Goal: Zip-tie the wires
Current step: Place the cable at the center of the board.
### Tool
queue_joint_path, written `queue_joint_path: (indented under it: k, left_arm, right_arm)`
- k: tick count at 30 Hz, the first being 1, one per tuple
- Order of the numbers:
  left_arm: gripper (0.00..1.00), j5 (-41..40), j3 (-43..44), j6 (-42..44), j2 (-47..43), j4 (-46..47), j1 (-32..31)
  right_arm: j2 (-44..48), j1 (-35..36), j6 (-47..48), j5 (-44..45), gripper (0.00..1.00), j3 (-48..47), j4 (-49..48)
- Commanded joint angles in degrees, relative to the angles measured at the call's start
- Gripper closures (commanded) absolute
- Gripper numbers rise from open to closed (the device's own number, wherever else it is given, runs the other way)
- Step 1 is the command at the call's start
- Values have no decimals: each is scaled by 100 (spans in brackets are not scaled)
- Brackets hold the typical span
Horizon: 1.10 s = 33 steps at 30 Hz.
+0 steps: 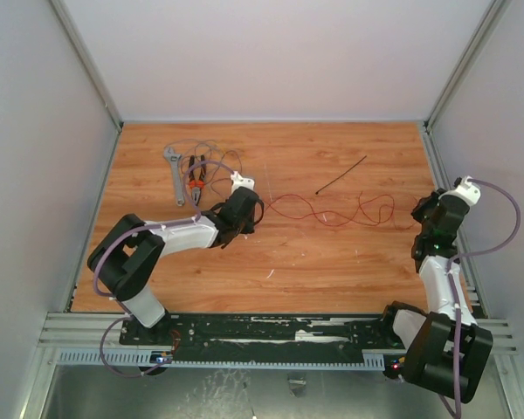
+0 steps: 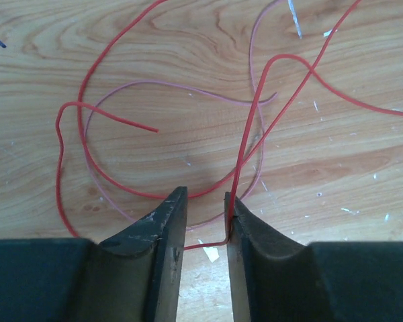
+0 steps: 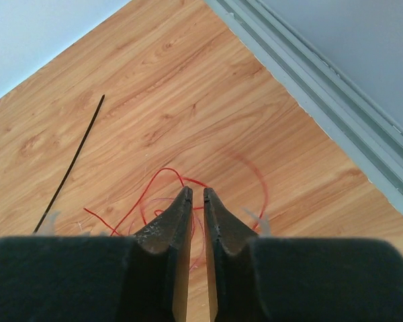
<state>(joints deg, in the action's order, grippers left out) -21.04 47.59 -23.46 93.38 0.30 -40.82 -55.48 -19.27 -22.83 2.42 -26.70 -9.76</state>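
– On the tabletop, what sort of ground are we looking at?

– Warm wood-grain laminate. The table (image 1: pixel 332 271) is flecked with small white specks. Pale grey walls (image 1: pixel 271 52) close it in on three sides, and a metal rail (image 1: pixel 271 332) runs along the near edge, where both arms are bolted.

– And the wires?

– The wires (image 1: pixel 332 209) trail across the middle, mostly red with a few duller strands. They run from a tangle at the far left, beside a wrench (image 1: pixel 172 175) and orange-handled pliers (image 1: pixel 195 181), over towards the right side. The zip tie (image 1: pixel 341 175) lies straight and alone just beyond them, touching no strand.

– How does the left gripper stand?

– The left gripper (image 2: pixel 205 201) sits low over the loops near the tangle, its jaws parted by a modest gap. One red strand runs along the inner face of the finger (image 2: pixel 262 241) on the right of the wrist view, then kinks across the gap lower down. It touches that finger only, so nothing is pinched.

– And the other one?

– The right gripper (image 3: pixel 196 191) is parted to a thin slit, with wood showing through it. Red loops lie under and just past its tips. I cannot tell whether any strand touches them, and some show inside the slit.
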Motion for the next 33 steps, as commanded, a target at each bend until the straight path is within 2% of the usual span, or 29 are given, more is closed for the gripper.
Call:
queue_joint_path:
  k: [1,4,6,21,25,33]
  left_arm:
    - [62,-38,188,-25,119,219,-49]
    - [50,-57,225,-3,44,141,-49]
    - [43,-67,247,5,-18,114,-56]
    - [16,-98,343,29,-431,-240,-51]
    - [2,-77,328,-14,-690,-364,-50]
    - [2,54,317,91,-1568,-606,-9]
  right_arm:
    - [9,-8,-54,117,87,1,-194]
    - [73,-7,2,117,86,-122,-102]
    - [134,0,7,108,81,-168,-68]
    - [176,4,99,-445,64,-596,158]
    - [23,15,99,-746,62,-689,188]
    - [-132,359,59,-1077,58,-1013,150]
